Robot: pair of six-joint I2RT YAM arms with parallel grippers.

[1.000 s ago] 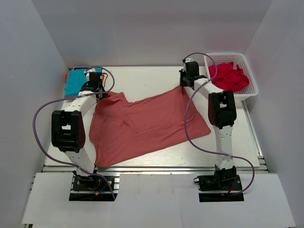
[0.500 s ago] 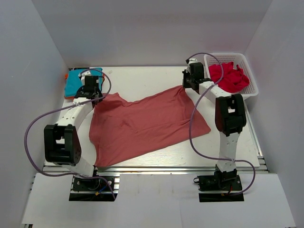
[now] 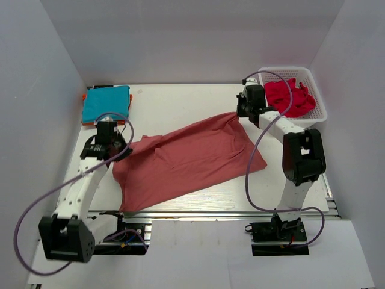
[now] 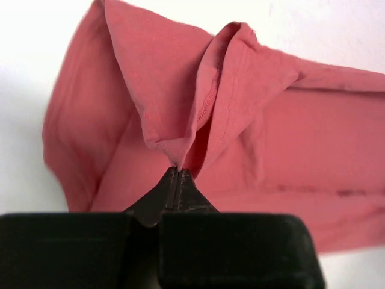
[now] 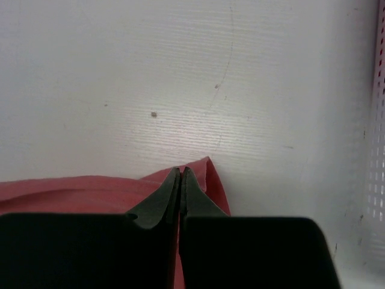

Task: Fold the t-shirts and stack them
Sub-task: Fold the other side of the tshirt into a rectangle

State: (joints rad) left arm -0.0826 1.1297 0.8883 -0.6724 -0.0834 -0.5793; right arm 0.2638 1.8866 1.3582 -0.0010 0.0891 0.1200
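Note:
A salmon-red t-shirt [image 3: 189,158] lies spread across the middle of the table. My left gripper [image 3: 118,148] is shut on a pinched fold at the shirt's left edge; in the left wrist view the tips [image 4: 178,170] hold the fold of the shirt [image 4: 240,120], which bunches up above them. My right gripper [image 3: 240,112] is shut on the shirt's far right corner; in the right wrist view the tips [image 5: 181,171] clamp that corner of the shirt [image 5: 213,180] low over the table. A folded teal t-shirt [image 3: 106,102] lies at the back left.
A white basket [image 3: 319,111] with crumpled red shirts [image 3: 287,96] stands at the back right, close beside my right gripper. Its mesh wall shows at the right edge of the right wrist view [image 5: 378,120]. Grey walls enclose the table.
My left gripper has pulled the shirt's left edge back from beside the teal shirt toward the near side, bunching that side. My right gripper has shifted slightly right toward the basket, still holding its corner.

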